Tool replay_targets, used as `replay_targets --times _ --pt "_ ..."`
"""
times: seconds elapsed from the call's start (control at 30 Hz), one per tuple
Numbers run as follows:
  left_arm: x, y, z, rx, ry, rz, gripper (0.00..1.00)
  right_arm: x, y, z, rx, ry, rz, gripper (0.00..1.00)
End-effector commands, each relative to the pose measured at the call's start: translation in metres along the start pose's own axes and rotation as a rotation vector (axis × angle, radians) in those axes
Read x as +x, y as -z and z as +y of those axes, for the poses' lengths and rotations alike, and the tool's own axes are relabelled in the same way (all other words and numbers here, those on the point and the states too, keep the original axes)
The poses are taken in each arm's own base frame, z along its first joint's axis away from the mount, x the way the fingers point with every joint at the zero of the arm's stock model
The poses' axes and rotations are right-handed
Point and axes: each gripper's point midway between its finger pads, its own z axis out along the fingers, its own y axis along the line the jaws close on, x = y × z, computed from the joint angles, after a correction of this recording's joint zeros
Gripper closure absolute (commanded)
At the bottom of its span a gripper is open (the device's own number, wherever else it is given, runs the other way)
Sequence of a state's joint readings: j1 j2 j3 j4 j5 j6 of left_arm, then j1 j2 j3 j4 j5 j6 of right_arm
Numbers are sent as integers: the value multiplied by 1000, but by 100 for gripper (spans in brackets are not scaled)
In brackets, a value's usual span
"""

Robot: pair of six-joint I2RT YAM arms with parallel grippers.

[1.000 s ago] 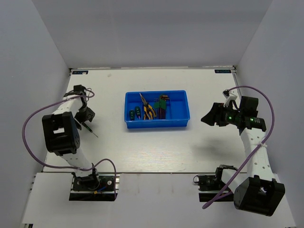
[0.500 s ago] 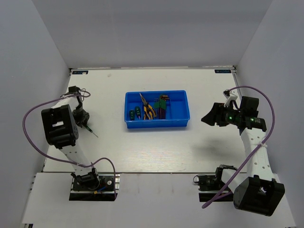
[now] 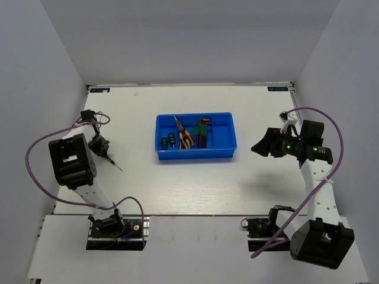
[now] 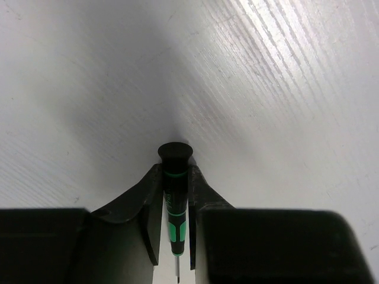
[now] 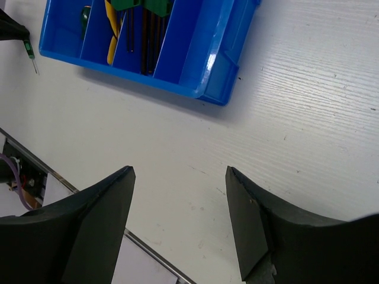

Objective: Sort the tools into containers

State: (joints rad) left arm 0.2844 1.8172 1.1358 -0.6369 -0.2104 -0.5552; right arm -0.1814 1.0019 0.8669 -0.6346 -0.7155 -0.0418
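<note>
Screwdriver [image 4: 174, 198], slim, green and black, is at the left side of the table [image 3: 177, 183], well apart from the blue tray [image 3: 195, 155]. The left gripper [image 4: 176, 173] pinches its handle, a finger pressed on each side; whether it touches the tabletop is hard to tell. The right gripper [image 5: 179, 174] hovers right of the tray, jaws wide, holding nothing. Pliers [image 3: 185, 137], hex keys [image 3: 202, 131] and two stubby screwdrivers [image 3: 167, 141] sit in the tray's compartments.

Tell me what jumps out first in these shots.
The blue tray at mid-table draws the eye first, with pliers and hex keys already in its compartments. At the left, the left gripper clamps a thin screwdriver low over the table; it is the only tool seen outside the tray. The right gripper hangs open to the tray's right, holding nothing.
</note>
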Motion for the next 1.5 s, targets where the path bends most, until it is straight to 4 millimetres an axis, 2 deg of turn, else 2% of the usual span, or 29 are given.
replay_targets --times 0.0,0.1,0.13,0.17,0.2,0.23,0.27,0.3,0.33,0.37,0.4,0.43,0.47,0.5,0.6,0.63,0.67,0.7,0.77,0.8,0.83,0.87,0.93,0.97,1.0,1.07,1.27,1.33,1.47 --pt "41 -13 4 13 -55 123 100 -9 5 7 -27 25 -22 29" --pt "30 13 -21 139 -98 95 100 -9 5 7 -29 30 -22 34" --pt "28 24 -33 208 -94 96 100 -8 4 7 -34 28 -19 66" --pt "18 43 -42 264 -107 51 100 -8 4 8 -40 30 -18 87" --pt "17 58 -55 324 -133 34 100 -8 3 8 -42 33 -20 100" --pt "10 84 -67 381 -149 -8 100 -7 2 8 -47 31 -17 100" --pt "7 89 -72 408 -159 -13 100 -8 2 7 -46 36 -20 100" --pt "7 115 -84 484 -194 -39 100 -7 2 6 -43 29 -17 94" --pt "0 135 -97 544 -208 -72 100 -7 0 2 -22 22 -14 39" --pt "-1 151 -107 598 -238 -87 100 -7 0 1 -17 17 -10 28" --pt "1 179 -129 699 -280 -87 100 -8 -1 -1 -9 18 -10 26" --pt "3 195 -136 735 -301 -80 100 -7 -2 -2 -8 14 -5 33" --pt "2 213 -146 776 -323 -94 100 -6 -2 -2 -14 14 -1 86" --pt "-1 246 -164 850 -364 -136 100 -6 -3 -2 -17 12 1 100" --pt "0 300 -194 994 -445 -181 100 -5 -5 -8 4 7 -2 100" --pt "14 314 -210 1046 -493 -171 100 -5 -6 -9 8 -1 -3 100" --pt "25 325 -222 1101 -533 -141 100 -3 -8 -13 23 -7 4 88" --pt "28 325 -244 1121 -560 -123 100 -4 -8 -15 29 -5 2 82" --pt "61 334 -276 1167 -635 -81 100 -4 -11 -20 43 -13 12 66" --pt "64 347 -293 1200 -659 -108 100 -4 -10 -21 48 -16 14 63" --pt "95 337 -315 1203 -713 -50 100 -4 -11 -23 52 -19 16 58" --pt "98 350 -330 1225 -721 -78 100 -2 -11 -24 60 -19 19 55" --pt "121 349 -351 1233 -764 -53 100 -3 -11 -28 85 -21 13 54" --pt "147 328 -368 1200 -797 -11 100 -4 -11 -30 95 -20 9 54" --pt "154 335 -377 1220 -821 -20 100 -4 -11 -31 104 -22 4 53" --pt "183 320 -396 1200 -858 0 100 -6 -11 -35 126 -27 -4 53" --pt "240 307 -419 1208 -907 16 100 -3 -14 -42 146 -42 11 53" --pt "251 314 -426 1241 -892 8 100 -3 -15 -43 148 -47 16 53" --pt "272 305 -432 1235 -861 8 100 -2 -14 -45 158 -46 16 53"
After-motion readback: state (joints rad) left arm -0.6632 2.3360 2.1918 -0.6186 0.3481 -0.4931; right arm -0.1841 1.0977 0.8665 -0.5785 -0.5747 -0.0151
